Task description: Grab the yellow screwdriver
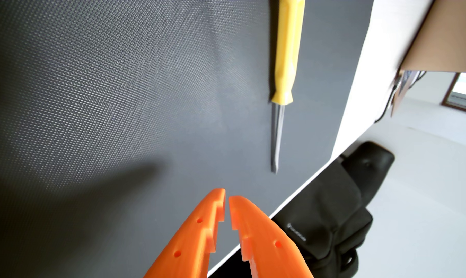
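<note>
Approach stage: in the wrist view the orange gripper point(227, 196), jaws nearly together and holding nothing, hovers over the grey textured mat point(106, 93) short of the yellow screwdriver point(285, 66) lying flat ahead, so it likely must open and advance.

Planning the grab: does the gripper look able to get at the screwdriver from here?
Probably yes. Nothing lies on the mat between the gripper and the screwdriver, but the jaws are nearly closed and would need to open first.
</note>
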Controlling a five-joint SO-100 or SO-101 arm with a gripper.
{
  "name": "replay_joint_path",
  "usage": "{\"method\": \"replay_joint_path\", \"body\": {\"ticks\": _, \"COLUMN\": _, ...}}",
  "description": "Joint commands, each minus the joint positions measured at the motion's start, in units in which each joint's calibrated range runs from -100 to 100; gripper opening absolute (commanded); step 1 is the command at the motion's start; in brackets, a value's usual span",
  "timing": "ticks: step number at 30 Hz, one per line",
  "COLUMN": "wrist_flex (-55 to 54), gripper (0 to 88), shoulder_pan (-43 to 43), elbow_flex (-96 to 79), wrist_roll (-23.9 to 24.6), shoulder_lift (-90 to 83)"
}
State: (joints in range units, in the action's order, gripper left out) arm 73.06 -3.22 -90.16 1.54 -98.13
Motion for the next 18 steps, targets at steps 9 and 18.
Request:
{"method": "replay_joint_path", "body": {"ticks": 9, "wrist_flex": 1.5, "gripper": 1.0, "shoulder_pan": -0.3, "elbow_flex": 4.9, "wrist_roll": 0.1, "shoulder_lift": 0.5}}
{"method": "replay_joint_path", "body": {"ticks": 18, "wrist_flex": 1.7, "gripper": 1.0, "shoulder_pan": -0.3, "elbow_flex": 6.1, "wrist_roll": 0.0, "shoulder_lift": 0.5}}
